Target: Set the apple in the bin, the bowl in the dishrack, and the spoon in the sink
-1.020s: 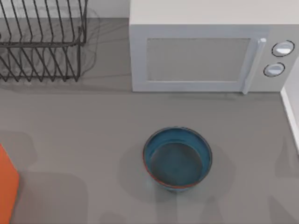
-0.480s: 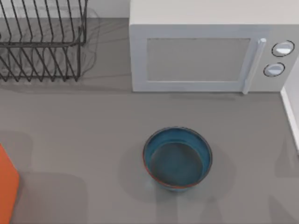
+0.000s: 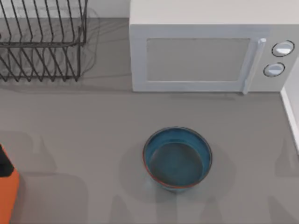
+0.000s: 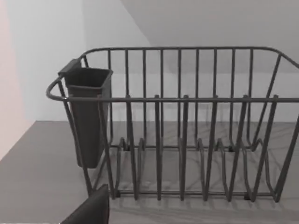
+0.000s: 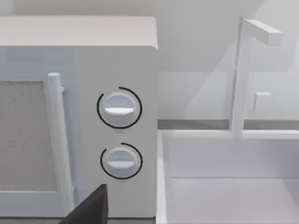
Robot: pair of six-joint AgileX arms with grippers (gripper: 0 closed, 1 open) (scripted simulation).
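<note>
Bowl (image 3: 177,158) mid-tabletop near front edge: looks rigid, light, slick-walled; grip at thin rim; finger state of both grippers indeterminate.

Left arm (image 3: 4,161) edges in at the table's left side, black.

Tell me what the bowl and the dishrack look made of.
The bowl looks like glazed ceramic or hard plastic: smooth teal walls, thin reddish-brown rim, slight sheen. The dishrack looks like thin dark metal wire, perhaps coated, with a matte, solid cup hung on its end.
</note>
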